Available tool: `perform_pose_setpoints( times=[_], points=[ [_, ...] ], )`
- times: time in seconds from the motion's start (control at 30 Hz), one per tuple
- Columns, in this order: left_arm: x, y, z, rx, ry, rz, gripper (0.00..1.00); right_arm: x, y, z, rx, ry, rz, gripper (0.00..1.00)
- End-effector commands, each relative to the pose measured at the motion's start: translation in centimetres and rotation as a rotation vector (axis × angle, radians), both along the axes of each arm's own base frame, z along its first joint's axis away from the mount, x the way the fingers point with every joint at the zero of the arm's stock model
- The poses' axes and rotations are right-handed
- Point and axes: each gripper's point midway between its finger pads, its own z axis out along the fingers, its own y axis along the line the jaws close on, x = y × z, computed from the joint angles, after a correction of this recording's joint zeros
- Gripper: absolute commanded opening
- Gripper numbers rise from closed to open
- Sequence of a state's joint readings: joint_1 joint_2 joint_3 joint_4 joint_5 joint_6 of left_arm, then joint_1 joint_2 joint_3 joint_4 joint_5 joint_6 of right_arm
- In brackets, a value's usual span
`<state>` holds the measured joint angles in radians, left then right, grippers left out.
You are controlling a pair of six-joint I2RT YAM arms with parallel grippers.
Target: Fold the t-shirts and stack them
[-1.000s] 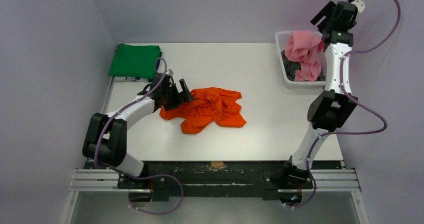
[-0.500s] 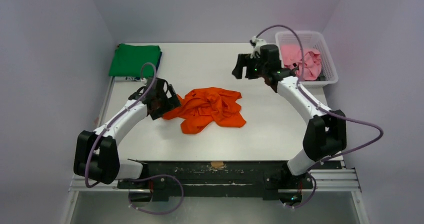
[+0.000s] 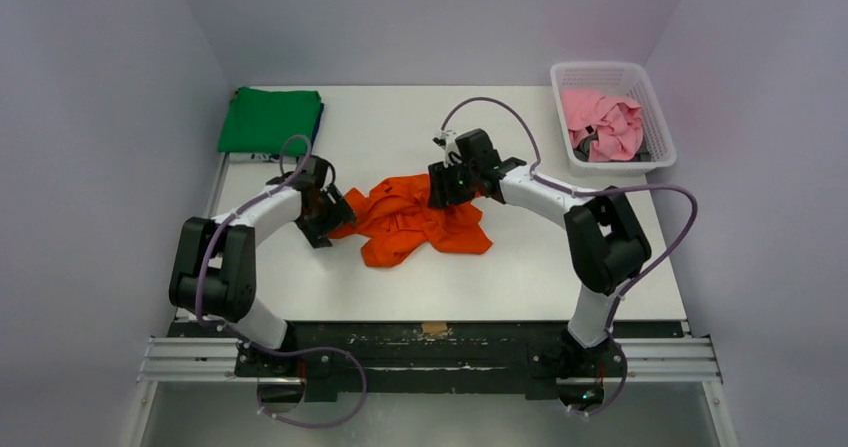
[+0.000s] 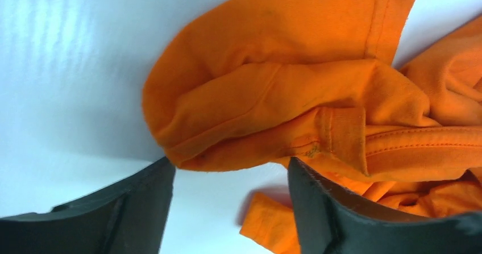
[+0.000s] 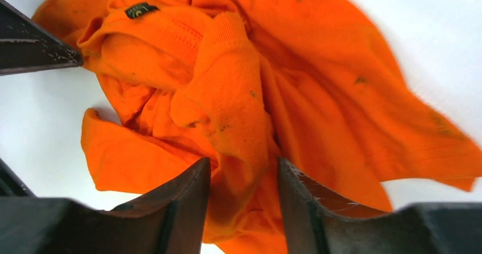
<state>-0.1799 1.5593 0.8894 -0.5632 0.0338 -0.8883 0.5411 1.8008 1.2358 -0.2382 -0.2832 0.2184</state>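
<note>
The orange t-shirt [image 3: 420, 217] lies crumpled in a loose heap, well left of the basket [image 3: 660, 117]. The green t-shirt [image 3: 270, 119] lies folded flat, far left of it. The pink t-shirt [image 3: 600, 122] sits bunched inside it.

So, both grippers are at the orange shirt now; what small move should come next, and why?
Probably close both grippers on the cloth. The left gripper stands open astride a fold at the edge of the orange t-shirt; the right gripper has a ridge of it between its jaws, not clearly pinched. The shirt lies crumpled, so two grips would let it be spread.
</note>
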Motion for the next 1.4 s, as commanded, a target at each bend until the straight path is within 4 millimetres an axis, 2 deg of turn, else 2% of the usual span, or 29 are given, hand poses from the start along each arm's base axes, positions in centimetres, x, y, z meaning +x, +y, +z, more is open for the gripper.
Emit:
perform_pose_setpoints(
  times=[0.0, 0.03, 0.07, 0.1, 0.17, 0.23, 0.3, 0.4, 0.43, 0.53, 0.57, 0.73, 0.83, 0.93, 0.97, 1.03, 1.13, 1.2, 1.27, 1.37],
  points=[
    [1.2, -2.3, -0.8, -0.078, 0.040, -0.024, 0.57, 0.0, 1.9, 1.0, 0.054, -0.023, 0.036, 0.37],
    [1.6, -2.8, -1.1, -0.093, 0.051, -0.039, 0.41, 0.0, 1.9, 1.1, 0.059, -0.028, 0.040, 0.30],
    [2.2, -3.3, -1.4, -0.110, 0.044, -0.071, 0.16, 0.0, 1.9, 1.2, 0.060, -0.033, 0.039, 0.24],
    [2.7, -3.9, -1.7, -0.128, 0.041, -0.090, 0.00, 0.1, 1.8, 1.5, 0.056, -0.043, 0.036, 0.16],
    [3.9, -5.0, -1.3, -0.173, 0.007, -0.127, 0.00, 0.2, 1.2, 2.2, 0.035, -0.058, 0.023, 0.00],
    [5.0, -5.1, 0.3, -0.170, -0.071, -0.138, 0.00, 1.1, -1.0, 3.5, -0.041, -0.116, -0.078, 0.00],
    [6.1, -4.6, 3.3, -0.132, -0.192, -0.148, 0.00, 2.1, -2.9, 6.5, -0.068, -0.209, -0.157, 0.00],
    [7.6, -4.0, 10.5, -0.085, -0.443, -0.200, 0.00, 2.7, -5.0, 12.0, -0.033, -0.336, -0.211, 0.00],
    [8.2, -4.2, 13.8, -0.084, -0.567, -0.231, 0.00, 2.6, -5.5, 14.0, -0.021, -0.370, -0.199, 0.00],
    [7.6, -4.9, 22.7, -0.072, -0.861, -0.298, 0.00, 1.4, -6.9, 19.6, -0.007, -0.492, -0.172, 0.00],
    [6.9, -4.8, 26.0, -0.063, -0.958, -0.302, 0.00, 0.9, -7.4, 21.5, 0.002, -0.538, -0.169, 0.00],
    [2.6, -3.2, 38.1, -0.009, -1.301, -0.297, 0.00, -3.2, -9.4, 31.6, 0.092, -0.783, -0.137, 0.00],
    [-1.6, -3.8, 44.9, -0.059, -1.544, -0.382, 0.00, -7.0, -10.5, 37.4, 0.141, -0.931, -0.076, 0.00],
    [-6.1, -4.5, 50.1, -0.116, -1.724, -0.481, 0.00, -11.7, -10.7, 43.1, 0.228, -1.054, 0.040, 0.00],
    [-7.8, -4.4, 52.4, -0.120, -1.808, -0.498, 0.00, -13.2, -10.6, 44.5, 0.258, -1.074, 0.085, 0.00],
    [-10.4, -4.0, 55.1, -0.105, -1.903, -0.520, 0.00, -16.3, -10.6, 47.4, 0.306, -1.122, 0.173, 0.00],
    [-13.7, -3.4, 58.1, -0.087, -2.012, -0.547, 0.00, -18.4, -11.3, 50.0, 0.333, -1.166, 0.191, 0.00],
    [-15.1, -3.4, 59.4, -0.086, -2.051, -0.579, 0.00, -18.5, -11.9, 51.1, 0.336, -1.182, 0.155, 0.00],
    [-15.7, -3.7, 60.2, -0.088, -2.058, -0.612, 0.00, -18.1, -12.4, 51.7, 0.331, -1.190, 0.114, 0.00],
    [-14.3, -4.0, 60.1, -0.086, -1.996, -0.613, 0.00, -16.8, -12.4, 51.8, 0.318, -1.170, 0.070, 0.00]
  ],
)
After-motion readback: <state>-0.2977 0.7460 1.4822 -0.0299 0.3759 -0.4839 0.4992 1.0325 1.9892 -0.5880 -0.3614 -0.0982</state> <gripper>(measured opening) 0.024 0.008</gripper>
